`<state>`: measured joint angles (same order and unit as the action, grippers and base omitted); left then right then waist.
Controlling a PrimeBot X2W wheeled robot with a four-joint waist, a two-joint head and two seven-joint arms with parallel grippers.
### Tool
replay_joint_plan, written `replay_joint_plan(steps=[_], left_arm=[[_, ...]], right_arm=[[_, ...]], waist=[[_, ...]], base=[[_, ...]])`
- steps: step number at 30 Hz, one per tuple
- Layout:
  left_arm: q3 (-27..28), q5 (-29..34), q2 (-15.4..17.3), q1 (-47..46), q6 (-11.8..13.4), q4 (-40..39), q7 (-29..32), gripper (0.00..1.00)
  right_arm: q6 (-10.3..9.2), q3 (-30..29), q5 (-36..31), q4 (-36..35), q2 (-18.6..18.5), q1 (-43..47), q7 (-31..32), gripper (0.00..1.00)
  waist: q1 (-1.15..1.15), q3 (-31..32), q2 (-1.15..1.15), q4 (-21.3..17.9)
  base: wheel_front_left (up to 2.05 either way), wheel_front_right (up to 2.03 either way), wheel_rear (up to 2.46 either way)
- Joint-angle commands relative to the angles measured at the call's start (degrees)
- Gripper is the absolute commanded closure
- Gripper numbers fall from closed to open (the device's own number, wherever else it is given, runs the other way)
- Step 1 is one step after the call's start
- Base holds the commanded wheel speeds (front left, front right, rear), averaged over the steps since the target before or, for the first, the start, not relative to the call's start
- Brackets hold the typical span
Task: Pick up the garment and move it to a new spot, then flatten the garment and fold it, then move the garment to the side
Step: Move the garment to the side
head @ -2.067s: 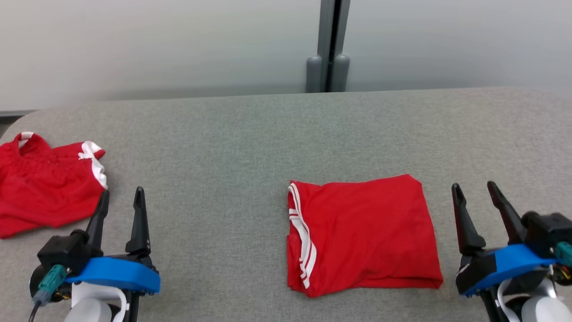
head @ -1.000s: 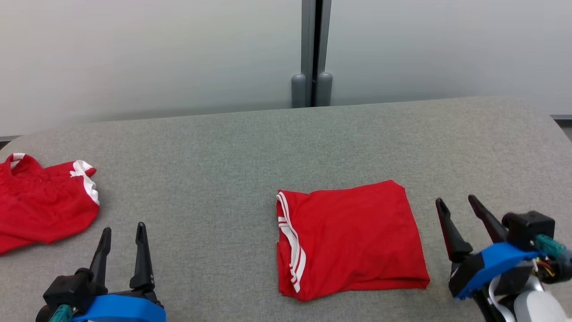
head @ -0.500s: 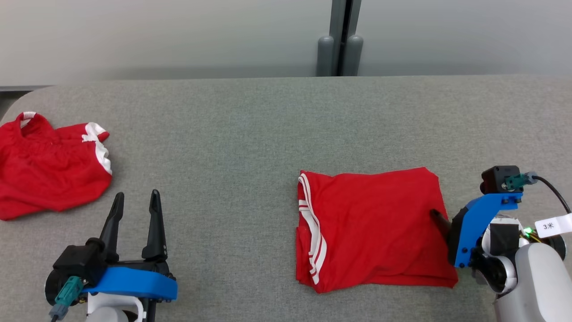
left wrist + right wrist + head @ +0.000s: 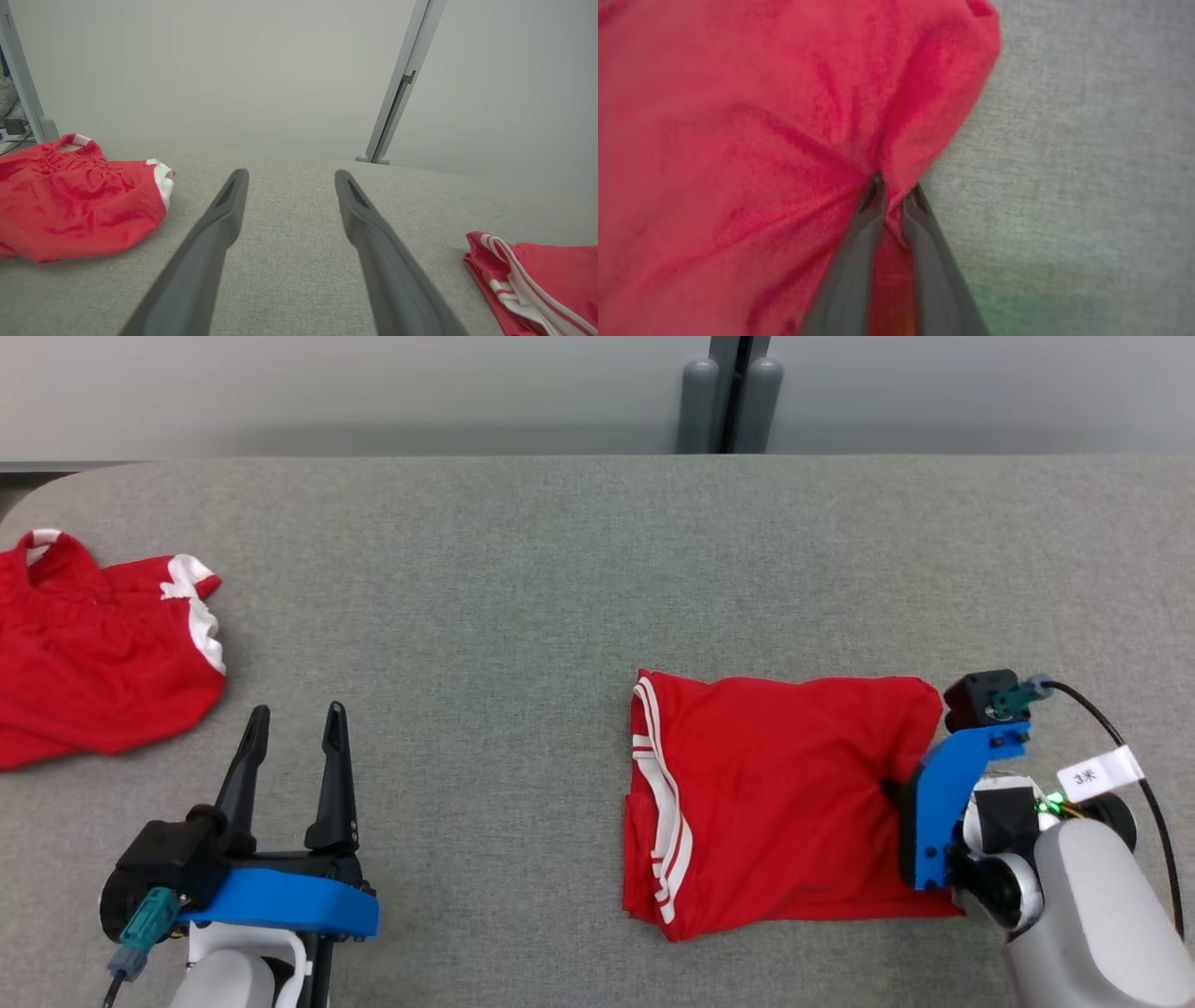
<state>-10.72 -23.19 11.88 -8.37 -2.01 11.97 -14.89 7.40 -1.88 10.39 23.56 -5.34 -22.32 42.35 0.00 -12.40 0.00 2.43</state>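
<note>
Right end effector (image 4: 894, 193) just clamped folded red shorts' (image 4: 784, 803) right edge; left end effector (image 4: 297, 709) wide, idle; side move likely next.

Red garment (image 4: 775, 803), white striped trim along its left edge; folded into a rough rectangle; lies flat on grey table (image 4: 523, 597), right of centre; right edge bunched into a pinched ridge.
</note>
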Motion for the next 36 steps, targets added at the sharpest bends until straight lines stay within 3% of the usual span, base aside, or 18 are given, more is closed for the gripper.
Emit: replay_joint_plan(steps=[1,7,12,19,27,29,30,36], left_arm=[[0.3,0.0,0.1,-0.8,0.2,-0.5,-0.2,0.0],[2.4,-0.7,0.2,-1.8,0.4,-3.1,-0.3,0.0],[2.7,0.3,0.7,-4.6,0.4,-4.7,-0.3,0.0],[1.9,2.4,3.1,-8.6,0.4,-7.7,0.8,0.0],[1.7,3.7,5.5,-11.6,0.2,-10.5,2.6,0.0],[1.8,4.1,6.0,-11.7,0.5,-11.4,2.8,0.0],[1.9,4.2,6.4,-11.7,0.4,-11.8,3.1,0.0],[2.0,4.5,7.7,-11.9,0.8,-13.7,4.4,0.0]], right_arm=[[0.16,2.5,0.5,-0.2,-2.1,-1.0,0.7,1.0],[0.09,12.8,2.8,-6.9,-15.1,-8.5,1.3,1.0],[0.1,16.3,6.1,-8.9,-26.5,-13.4,1.2,1.0],[0.09,16.8,7.3,-6.9,-35.5,-16.7,-3.8,1.0],[0.09,15.6,3.1,-1.3,-38.0,-20.8,-15.0,1.0],[0.04,16.2,4.3,-0.6,-35.7,-22.2,-18.1,1.0],[0.12,18.0,2.1,-0.4,-36.4,-23.0,-18.4,1.0],[0.08,15.0,-1.5,4.3,-32.7,-26.0,-19.4,1.0]], waist=[[0.0,-0.4,0.0,-0.8],[0.0,-3.0,0.0,-5.2],[0.0,-6.7,0.0,-9.2],[0.0,-14.1,0.0,-14.6],[0.0,-20.1,0.0,-17.5],[0.0,-21.0,0.0,-18.3],[0.0,-21.5,0.0,-18.6],[0.0,-22.4,0.0,-19.5]], base=[[0.0,0.0,0.0],[0.0,0.0,0.0],[0.0,0.0,0.0],[0.0,0.0,0.0],[0.0,0.0,0.0],[0.0,0.0,0.0],[0.0,0.0,0.0],[0.0,0.0,0.0]])
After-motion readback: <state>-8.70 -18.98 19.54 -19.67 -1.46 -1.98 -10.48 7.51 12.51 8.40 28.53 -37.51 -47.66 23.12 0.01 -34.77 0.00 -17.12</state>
